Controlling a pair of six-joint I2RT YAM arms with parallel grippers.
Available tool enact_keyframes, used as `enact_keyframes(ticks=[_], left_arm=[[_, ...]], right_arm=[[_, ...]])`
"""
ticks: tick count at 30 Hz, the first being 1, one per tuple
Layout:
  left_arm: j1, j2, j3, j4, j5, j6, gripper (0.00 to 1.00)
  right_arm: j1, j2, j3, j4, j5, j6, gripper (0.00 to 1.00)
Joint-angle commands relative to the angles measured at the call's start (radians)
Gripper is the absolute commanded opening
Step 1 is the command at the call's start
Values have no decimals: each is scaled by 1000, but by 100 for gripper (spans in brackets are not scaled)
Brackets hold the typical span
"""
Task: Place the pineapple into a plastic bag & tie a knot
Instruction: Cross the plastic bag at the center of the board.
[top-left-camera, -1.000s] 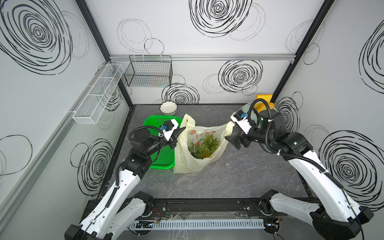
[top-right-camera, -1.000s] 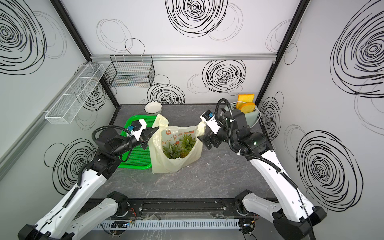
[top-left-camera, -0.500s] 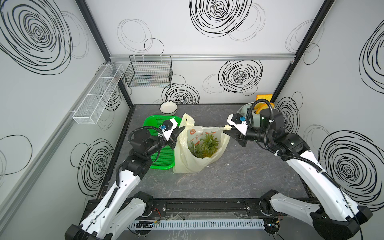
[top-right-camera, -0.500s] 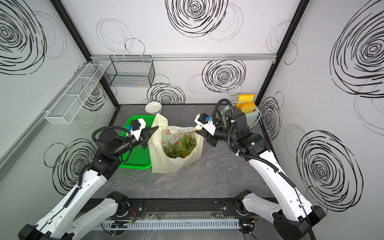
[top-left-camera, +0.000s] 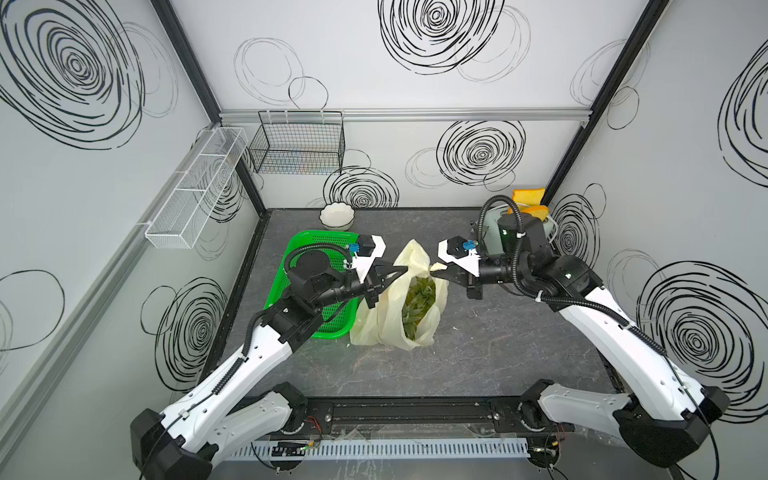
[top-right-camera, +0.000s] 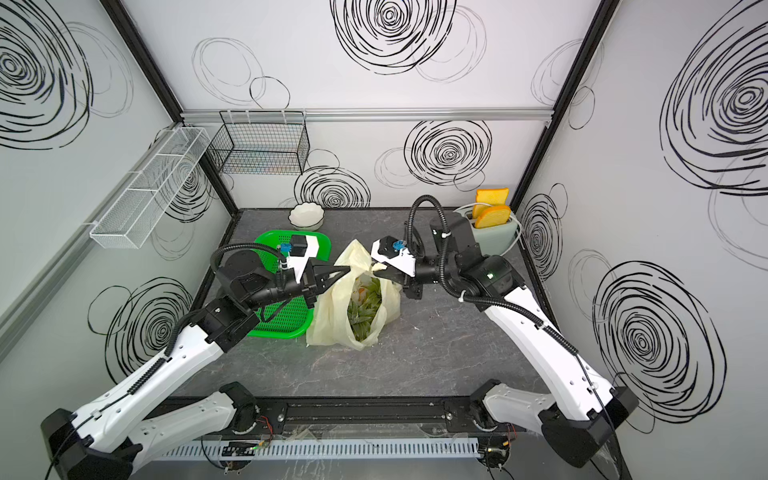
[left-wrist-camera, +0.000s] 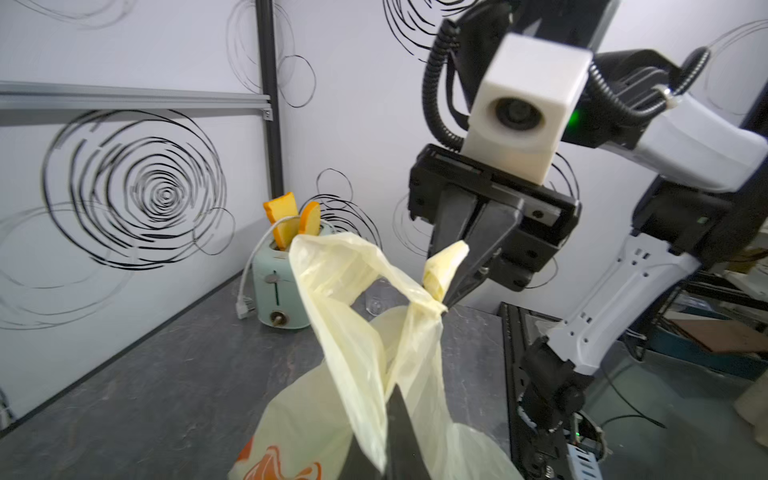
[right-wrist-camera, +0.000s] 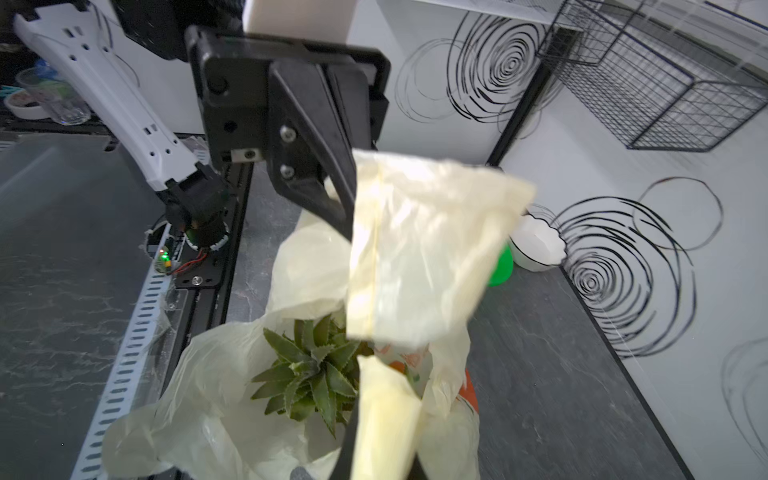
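Both grippers are clamped on the plastic bag (top-left-camera: 374, 326): the left gripper (top-left-camera: 400, 271) pinches one pale-yellow handle strip and the right gripper (top-left-camera: 437, 270) pinches the other, the two strips lifted and held just apart above the bag's open mouth, not yet tied. The bag stands on the grey table (top-left-camera: 498, 353), just beside the green tray (top-left-camera: 316, 245). The pineapple (right-wrist-camera: 307, 374) sits inside the bag, leafy crown upward.
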Motion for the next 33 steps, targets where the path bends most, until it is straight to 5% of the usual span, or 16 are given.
enact_keyframes(ticks=[1, 12, 21, 33], left_arm=[[-16, 28, 23, 127, -19, -101, 0], [53, 140, 26, 123, 31, -96, 0], [62, 143, 31, -46, 253, 87, 2], [76, 106, 0, -8, 420, 141, 36]], right_arm=[[54, 24, 40, 36, -130, -10, 0], [52, 13, -37, 219, -151, 33, 0], [40, 45, -77, 345, -166, 33, 0], [20, 59, -90, 303, -214, 24, 0]])
